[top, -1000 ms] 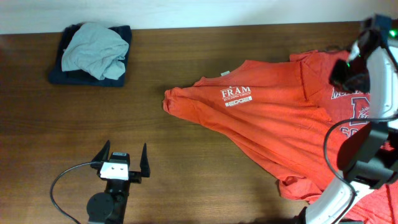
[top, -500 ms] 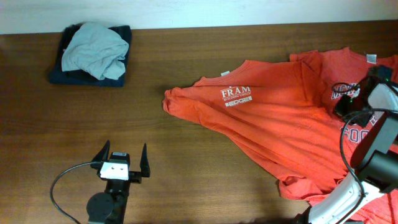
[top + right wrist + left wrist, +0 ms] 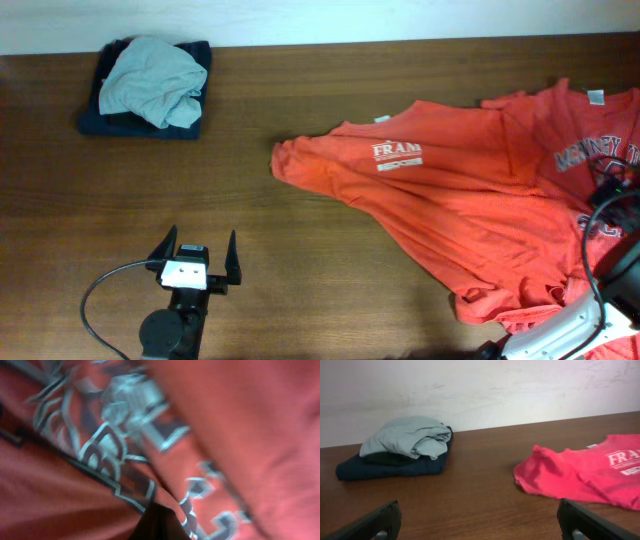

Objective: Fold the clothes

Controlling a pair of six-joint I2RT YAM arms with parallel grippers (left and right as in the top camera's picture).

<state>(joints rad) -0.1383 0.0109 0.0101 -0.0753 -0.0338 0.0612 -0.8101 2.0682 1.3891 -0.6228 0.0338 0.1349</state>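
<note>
An orange-red T-shirt with a small white chest logo (image 3: pixel 440 200) lies spread and rumpled across the table's right half; its sleeve shows in the left wrist view (image 3: pixel 590 472). A second orange-red T-shirt with large lettering (image 3: pixel 590 140) lies partly under it at the far right. My right gripper (image 3: pixel 607 190) is low at the right edge, pressed into this lettered shirt (image 3: pixel 100 435); its dark fingertips (image 3: pixel 159 522) are together with cloth bunched around them. My left gripper (image 3: pixel 196 262) is open and empty at the front left (image 3: pixel 480 520), well away from both shirts.
A crumpled grey garment on a folded navy one (image 3: pixel 150 85) sits at the back left, also in the left wrist view (image 3: pixel 405 445). A pale wall runs behind the table's far edge. Bare wood (image 3: pixel 250 220) lies between my left gripper and the shirts.
My right arm has dropped and pulled back toward the right front edge. Both shirts slid to the right and the lettered shirt is more uncovered. My left arm has not moved.
</note>
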